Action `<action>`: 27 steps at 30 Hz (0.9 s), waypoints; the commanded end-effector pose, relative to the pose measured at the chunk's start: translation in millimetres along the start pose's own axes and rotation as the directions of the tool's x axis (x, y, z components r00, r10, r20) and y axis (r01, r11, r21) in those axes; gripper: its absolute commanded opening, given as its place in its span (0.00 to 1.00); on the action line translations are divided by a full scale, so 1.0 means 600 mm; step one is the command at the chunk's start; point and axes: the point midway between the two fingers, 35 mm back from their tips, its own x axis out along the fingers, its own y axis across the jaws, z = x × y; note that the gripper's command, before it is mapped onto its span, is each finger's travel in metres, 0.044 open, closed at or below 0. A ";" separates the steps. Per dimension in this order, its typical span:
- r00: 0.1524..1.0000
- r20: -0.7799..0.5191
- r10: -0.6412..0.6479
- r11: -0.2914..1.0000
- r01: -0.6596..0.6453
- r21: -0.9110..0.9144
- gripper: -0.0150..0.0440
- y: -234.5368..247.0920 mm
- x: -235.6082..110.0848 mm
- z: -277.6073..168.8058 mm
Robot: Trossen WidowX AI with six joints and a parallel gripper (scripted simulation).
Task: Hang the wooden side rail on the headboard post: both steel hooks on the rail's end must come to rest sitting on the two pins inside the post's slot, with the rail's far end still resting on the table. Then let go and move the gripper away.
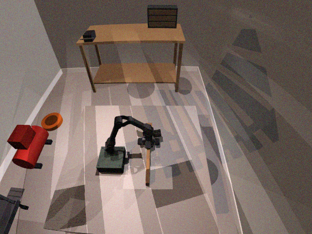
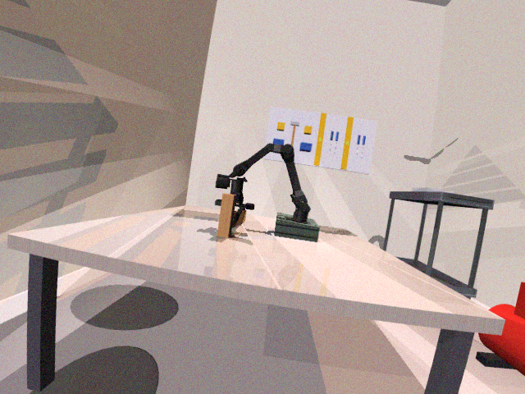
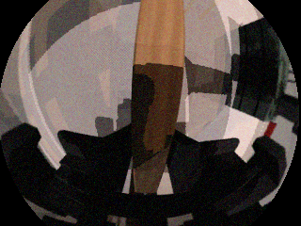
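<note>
Wooden side rail [image 1: 147,165] lies as a long narrow plank on the pale table [image 1: 113,208], a little right of the arm's green base [image 1: 100,166].

Going left to right in the top view: a red cylinder with a red box on it [image 1: 27,145] sits at the far left on the floor, with an orange ring [image 1: 45,124] just behind it. Next comes the base, and from it the black arm [image 1: 118,126] rises, bends and reaches right toward the rail. The gripper [image 1: 149,142] hangs over the rail at a point nearer its far end than its near end, with its fingers clamped on the wood from both sides. The near end of the rail points toward the bottom of the view and rests on the table. Behind all this stands a wooden workbench [image 1: 130,35] with a dark drawer unit [image 1: 162,16] on its top board.

In the exterior view the upright headboard post is seen left of the base [image 2: 296,229], with the rail behind it and the gripper [image 2: 237,199] coming down on the rail from above. Farther right stands a dark metal frame [image 2: 440,197] beside the table.

In the wrist view the rail [image 3: 158,56] runs straight up the middle, lit at its far part and shaded where it passes between the dark fingers. The steel hooks cannot be made out in any view.
</note>
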 end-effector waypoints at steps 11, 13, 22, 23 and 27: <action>1.000 0.000 0.020 1.000 -0.020 -0.001 0.25 0.012 -0.005 -0.004; 1.000 0.000 0.020 1.000 -0.020 -0.001 0.25 0.012 -0.005 -0.005; 1.000 0.000 0.020 1.000 -0.020 -0.001 0.25 0.014 -0.004 -0.006; 1.000 0.000 0.020 1.000 -0.020 -0.001 0.25 0.014 -0.003 -0.007; 1.000 0.000 0.020 1.000 -0.020 -0.001 0.25 0.015 -0.003 -0.007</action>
